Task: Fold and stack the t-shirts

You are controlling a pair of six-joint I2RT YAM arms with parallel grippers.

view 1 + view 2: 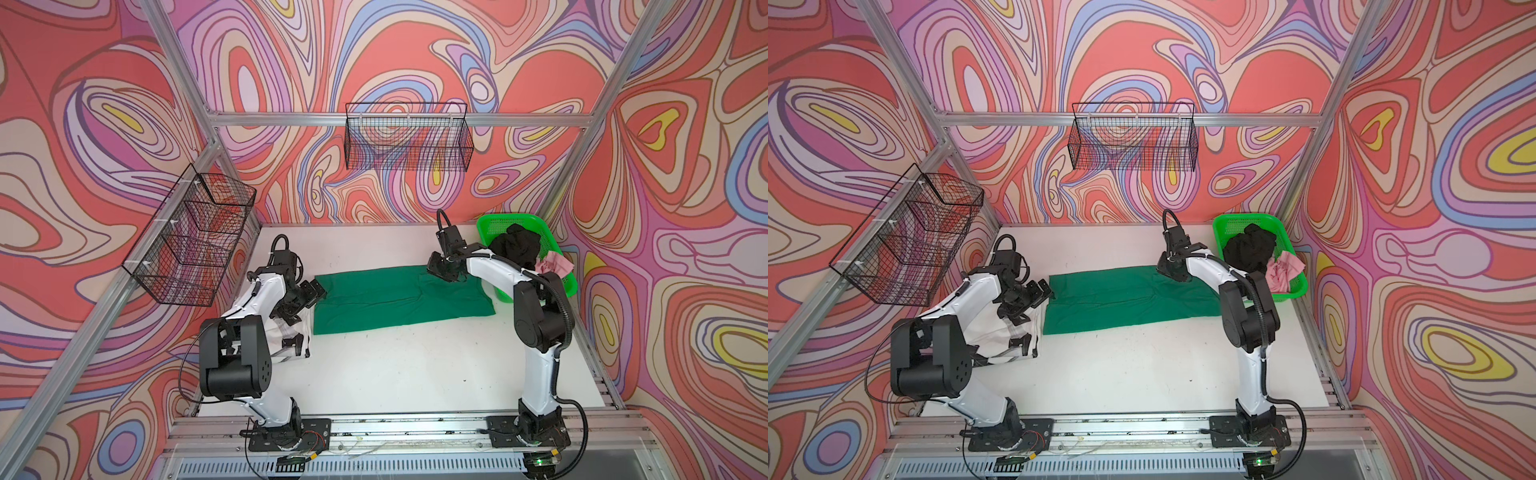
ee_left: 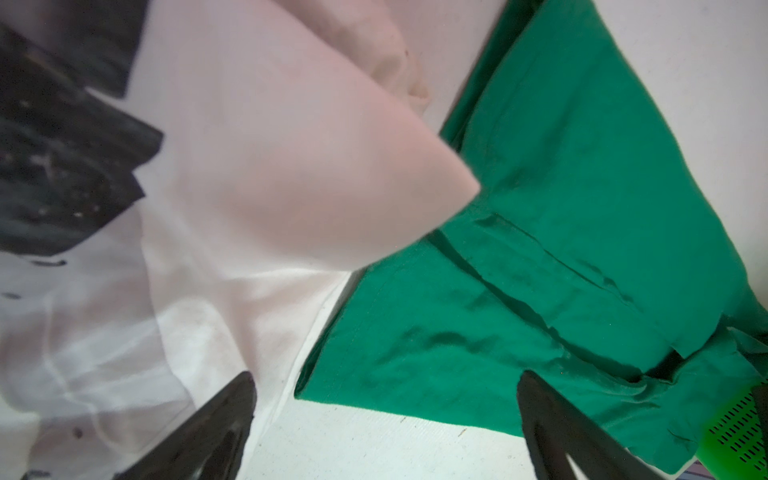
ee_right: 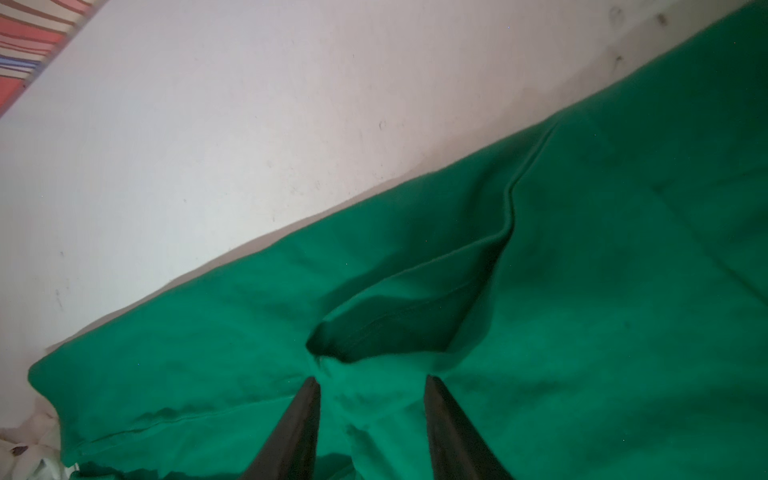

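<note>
dark green t-shirt [image 1: 399,301]: long flat folded band, mid-frame, creased | left gripper [image 2: 386,376]: wide, empty | right gripper [image 3: 372,379]: part-open astride a pucker

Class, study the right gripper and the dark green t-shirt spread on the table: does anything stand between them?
Nothing visible does. The right gripper is right at the dark green t-shirt, jaws apart, with a raised bunch of its cloth between the fingertips.
</note>
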